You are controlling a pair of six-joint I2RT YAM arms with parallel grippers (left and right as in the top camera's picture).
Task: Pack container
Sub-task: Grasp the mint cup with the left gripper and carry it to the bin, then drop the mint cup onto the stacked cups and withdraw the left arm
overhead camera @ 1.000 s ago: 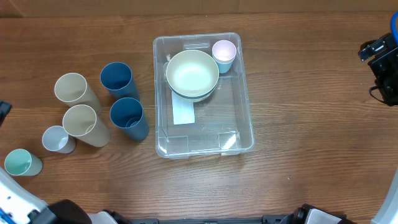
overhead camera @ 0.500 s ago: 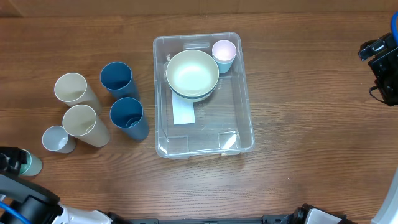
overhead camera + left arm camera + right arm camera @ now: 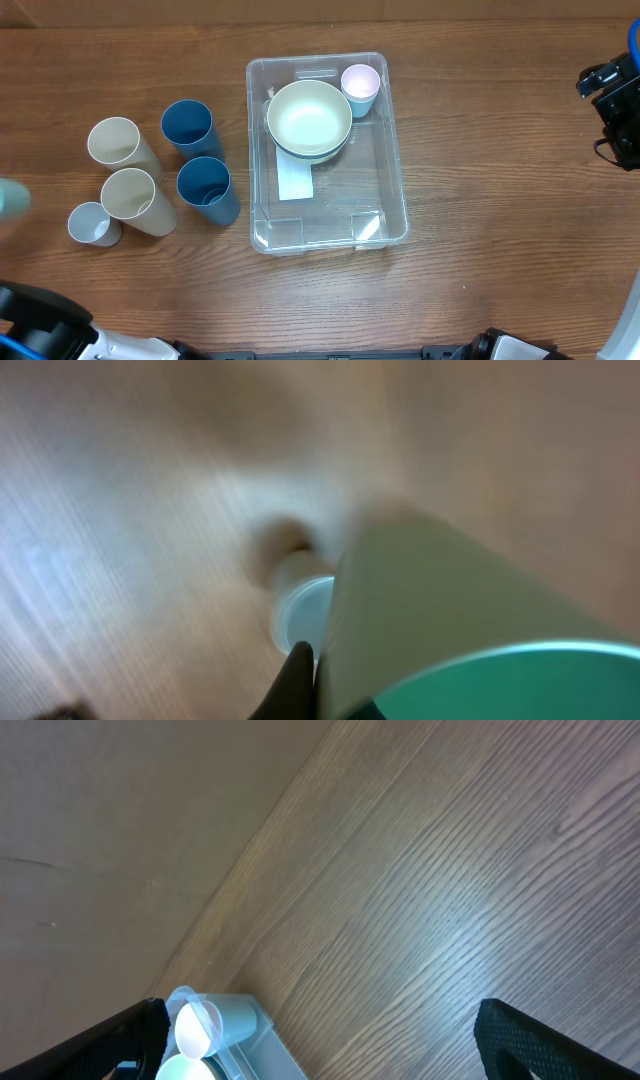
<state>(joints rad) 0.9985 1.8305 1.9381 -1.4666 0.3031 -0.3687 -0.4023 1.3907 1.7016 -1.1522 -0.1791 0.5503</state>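
The container (image 3: 398,190) is a clear bin in the middle of the table. It holds stacked pale green bowls (image 3: 310,120) and a pink cup (image 3: 360,88) in its far right corner. My left gripper (image 3: 325,672) is shut on a mint green cup (image 3: 470,610), which fills the left wrist view; one black finger (image 3: 298,678) presses on its wall and the other is hidden. From overhead that cup (image 3: 10,198) is a blur at the left edge. My right gripper (image 3: 320,1055) stands wide open over bare wood, far right of the container (image 3: 235,1020).
Left of the container stand two tall beige cups (image 3: 118,145) (image 3: 132,198), two dark blue cups (image 3: 188,128) (image 3: 207,188) and a small pale cup (image 3: 93,224). The right arm (image 3: 612,105) hangs at the table's right edge.
My left gripper came in from the front left, shut on the mint cup and lifted it off the table toward the left edge. The right arm has not moved.
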